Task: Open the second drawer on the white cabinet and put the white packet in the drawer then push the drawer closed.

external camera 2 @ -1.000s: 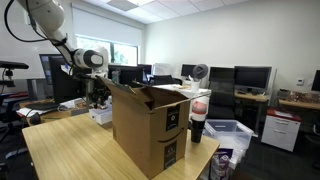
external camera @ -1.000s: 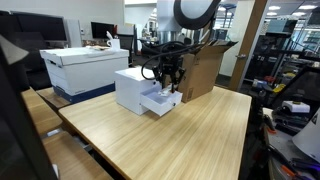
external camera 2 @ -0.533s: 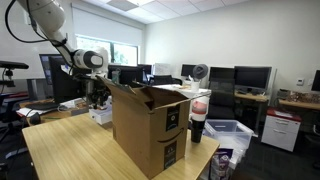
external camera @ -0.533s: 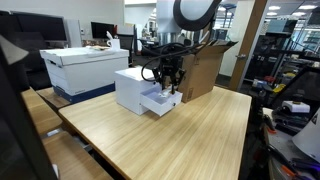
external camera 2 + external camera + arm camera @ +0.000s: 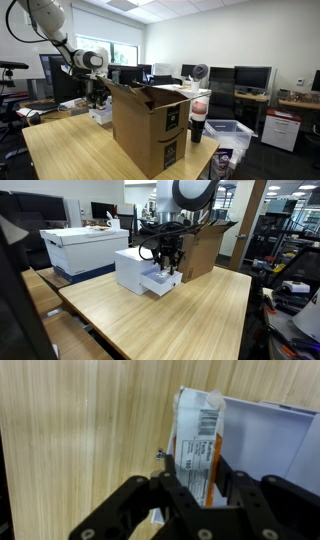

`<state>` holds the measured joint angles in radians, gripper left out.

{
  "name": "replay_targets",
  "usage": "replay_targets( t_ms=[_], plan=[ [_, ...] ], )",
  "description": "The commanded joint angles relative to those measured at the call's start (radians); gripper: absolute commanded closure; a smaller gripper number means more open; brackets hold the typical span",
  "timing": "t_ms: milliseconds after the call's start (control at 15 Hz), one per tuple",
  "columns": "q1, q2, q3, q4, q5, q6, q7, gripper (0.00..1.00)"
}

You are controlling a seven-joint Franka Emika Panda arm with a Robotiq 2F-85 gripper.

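White packet (image 5: 198, 432) clamped in pincer (image 5: 200, 488) | over open second drawer (image 5: 160, 283) | cardboard box (image 5: 203, 248) close beside white cabinet (image 5: 130, 268)

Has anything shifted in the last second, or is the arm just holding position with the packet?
Nothing has visibly changed. The gripper stays shut on the white packet, poised at the pulled-out second drawer of the white cabinet. The arm, the drawer and the cabinet are where they were in both exterior views.
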<state>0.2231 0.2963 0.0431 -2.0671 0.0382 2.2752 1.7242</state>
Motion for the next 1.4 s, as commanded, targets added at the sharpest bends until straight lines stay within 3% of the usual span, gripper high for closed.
replay_targets(
  t_ms=[0,1333],
  plan=[
    [-0.02,0.009,0.022,0.005,0.046,0.024,-0.043,0.84],
    [-0.038,0.039,0.005,0.026,0.056,0.021,-0.009,0.84]
  ],
)
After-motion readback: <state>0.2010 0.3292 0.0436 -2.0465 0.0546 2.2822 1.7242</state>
